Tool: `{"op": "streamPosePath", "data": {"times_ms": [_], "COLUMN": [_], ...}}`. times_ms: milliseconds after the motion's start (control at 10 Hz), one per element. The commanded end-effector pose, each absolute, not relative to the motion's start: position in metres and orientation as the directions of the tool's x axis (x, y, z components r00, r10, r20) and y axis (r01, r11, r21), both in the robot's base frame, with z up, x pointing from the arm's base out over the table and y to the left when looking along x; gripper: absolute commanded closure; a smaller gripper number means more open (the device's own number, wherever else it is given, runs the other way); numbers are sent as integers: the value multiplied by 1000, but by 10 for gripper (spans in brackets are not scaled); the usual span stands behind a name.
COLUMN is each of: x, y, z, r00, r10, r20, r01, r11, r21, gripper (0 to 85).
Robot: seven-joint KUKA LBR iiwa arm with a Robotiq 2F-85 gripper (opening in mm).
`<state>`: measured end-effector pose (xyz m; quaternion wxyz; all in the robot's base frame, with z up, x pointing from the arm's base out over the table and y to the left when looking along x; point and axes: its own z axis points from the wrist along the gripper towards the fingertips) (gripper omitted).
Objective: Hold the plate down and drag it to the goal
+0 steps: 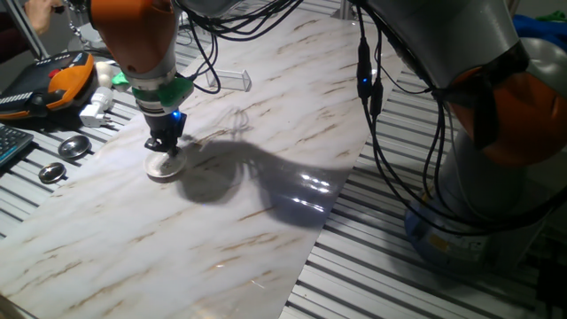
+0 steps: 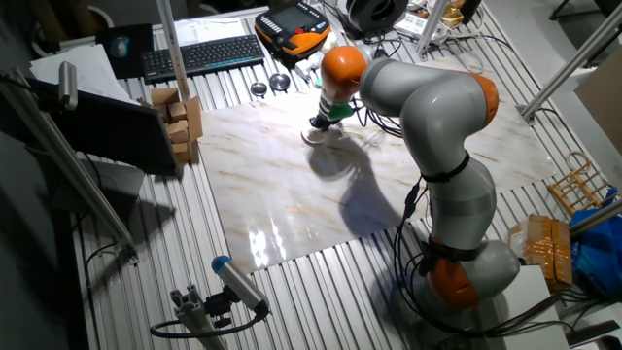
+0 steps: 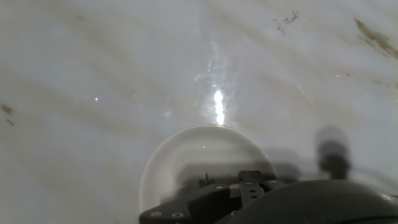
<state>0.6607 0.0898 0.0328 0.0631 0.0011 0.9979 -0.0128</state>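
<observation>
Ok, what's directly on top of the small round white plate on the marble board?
The black two-finger gripper sits on the small round white plate, apparently pressing down. It covers part of the plate; the rest shows. The fingertips are visible.

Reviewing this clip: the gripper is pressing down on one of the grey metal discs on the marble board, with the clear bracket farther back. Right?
Not quite. The gripper is down on the white plate, not a grey metal disc; the discs lie off the marble board on the slatted table. The clear bracket does sit farther back. One fixed view shows this.
</observation>
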Motion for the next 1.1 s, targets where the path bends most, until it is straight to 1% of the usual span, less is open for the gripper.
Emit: {"op": "streamPosePath", "data": {"times_ms": [0,1000], "x": [661,661], "y": [88,67], "z": [33,32], "r00": [-992,-991], "r10": [-3,-25], "r20": [-129,-134], "r01": [1,-19], "r11": [999,999], "r21": [-33,-47], "gripper": [850,850]}}
